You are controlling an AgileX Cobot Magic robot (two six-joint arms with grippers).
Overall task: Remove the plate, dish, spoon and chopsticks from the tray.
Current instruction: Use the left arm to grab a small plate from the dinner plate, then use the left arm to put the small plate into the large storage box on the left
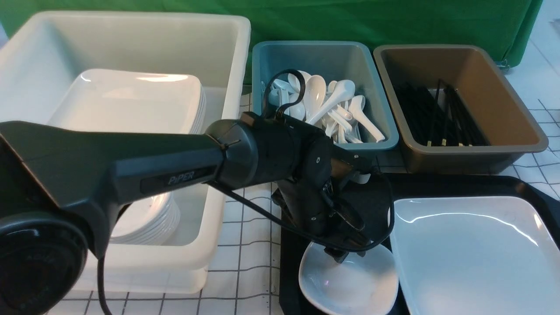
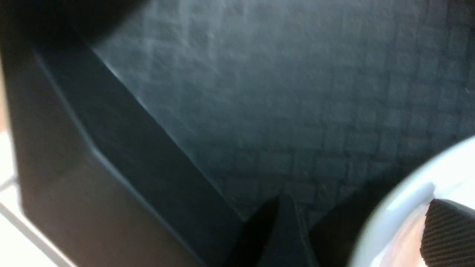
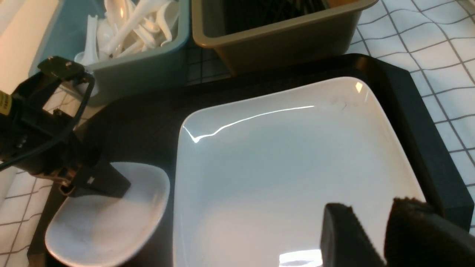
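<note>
Straddling the dish (image 1: 350, 284) rim, left gripper (image 1: 339, 256) stands released; right gripper (image 3: 373, 213) hangs parted over an edge of the plate (image 3: 289, 159).

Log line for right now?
left gripper open, straddling dish rim | right gripper open above plate | dish, plate on tray

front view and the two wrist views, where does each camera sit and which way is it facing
Front view: on the robot's own side between the arms, facing forward over the tray; the left arm crosses it.
Left wrist view: on the left wrist, close above the tray floor and the dish rim; the left gripper shows.
Right wrist view: on the right wrist, looking down across the plate; the right gripper shows.
Shared: front and right wrist views both show dish, plate and left gripper.
</note>
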